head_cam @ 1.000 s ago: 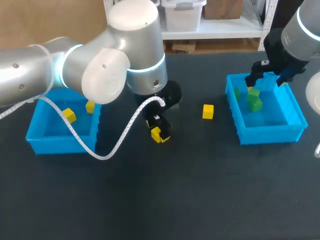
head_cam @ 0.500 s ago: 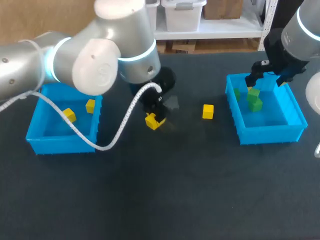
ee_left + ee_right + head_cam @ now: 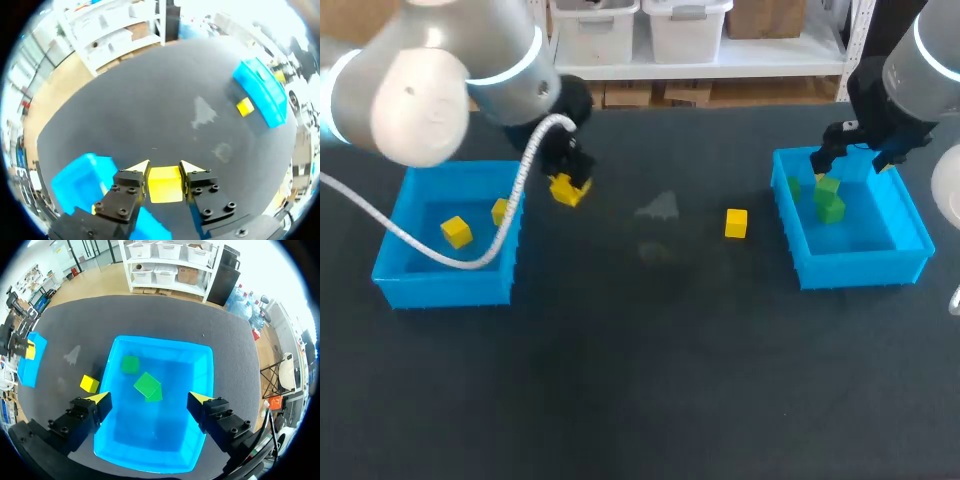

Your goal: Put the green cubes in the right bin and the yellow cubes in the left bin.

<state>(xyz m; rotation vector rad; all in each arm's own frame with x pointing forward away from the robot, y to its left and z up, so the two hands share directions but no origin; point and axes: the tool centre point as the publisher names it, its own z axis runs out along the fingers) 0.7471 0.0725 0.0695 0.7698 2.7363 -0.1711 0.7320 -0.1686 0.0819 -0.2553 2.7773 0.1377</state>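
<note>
My left gripper (image 3: 565, 186) is shut on a yellow cube (image 3: 164, 184) and hangs just beyond the right wall of the left blue bin (image 3: 445, 288). Two yellow cubes (image 3: 456, 232) (image 3: 500, 211) lie inside that bin. Another yellow cube (image 3: 736, 223) sits on the table just left of the right blue bin (image 3: 865, 268). That bin holds green cubes (image 3: 148, 386) (image 3: 131, 364). My right gripper (image 3: 150, 400) stands open above the right bin with nothing between its fingers.
The dark table top between the two bins carries a couple of pale scuff marks (image 3: 658, 207). The table's far edge runs just behind both bins.
My left gripper has closed on the yellow cube, lifted it and carried it from the table's middle leftward to the left bin's edge. The right arm has not moved.
</note>
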